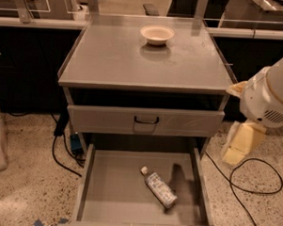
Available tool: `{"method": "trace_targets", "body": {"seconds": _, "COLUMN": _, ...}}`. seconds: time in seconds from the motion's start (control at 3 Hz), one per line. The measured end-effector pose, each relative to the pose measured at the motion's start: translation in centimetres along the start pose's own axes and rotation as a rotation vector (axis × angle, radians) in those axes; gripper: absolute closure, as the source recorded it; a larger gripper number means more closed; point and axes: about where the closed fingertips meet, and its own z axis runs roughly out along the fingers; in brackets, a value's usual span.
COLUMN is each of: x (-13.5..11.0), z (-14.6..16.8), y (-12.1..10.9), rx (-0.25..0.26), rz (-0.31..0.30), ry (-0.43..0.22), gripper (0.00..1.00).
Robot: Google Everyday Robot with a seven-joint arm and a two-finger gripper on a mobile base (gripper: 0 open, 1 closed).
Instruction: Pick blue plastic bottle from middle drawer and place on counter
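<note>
View: camera view, the only one, looking down at the cabinet from its near side.
Counter [115, 57]: flat grey top with a thin raised rim, slightly reflective.
Bowl [157, 34]: shallow, cream, upright on the counter near its far edge, a little right of centre.
Upper drawer front [103, 119]: grey and pushed in, just under the counter; small black handle [146, 120] at its middle.
Middle drawer [112, 189]: pulled out toward the near side, with its grey tray floor and low side walls exposed.
Blue plastic bottle [159, 190]: lies on its side on the middle drawer floor, right of centre. White cap points far-left, base points near-right. Pale label round the body. It touches neither side wall. A dark shadow falls on the floor just to its right.
Arm [274, 92]: bulky white housing at the right edge, beside the counter's right rim and outside the cabinet.
Claw [240, 143]: cream-coloured, hanging below the white housing, right of the cabinet and above the floor. It is well apart from the bottle and holds nothing that can be seen.
Claw state: open.
Floor [25, 194]: speckled; black cable [251, 188] looped at right, and another black cable [57, 156] at left by the cabinet leg.
</note>
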Motion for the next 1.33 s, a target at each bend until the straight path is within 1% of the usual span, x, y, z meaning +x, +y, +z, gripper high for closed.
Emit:
{"method": "trace_targets", "body": {"seconds": 0.33, "x": -0.1, "z": 4.7, "y": 1.7, "rx": -0.018, "rz": 0.01, "ry": -0.025, "gripper": 0.0}}
{"method": "trace_targets", "body": {"seconds": 0.67, "x": -0.1, "z": 9.7, "y": 3.6, "rx": -0.053, "rz": -0.007, "ry": -0.007, "gripper": 0.0}}
{"method": "trace_targets", "body": {"seconds": 1.0, "x": 0.3, "z": 14.0, "y": 5.6, "rx": -0.078, "rz": -0.021, "ry": 0.035, "gripper": 0.0}}
{"method": "trace_targets", "body": {"seconds": 1.33, "x": 0.4, "z": 14.9, "y": 5.7, "rx": -0.076, "rz": -0.015, "ry": 0.031, "gripper": 0.0}}
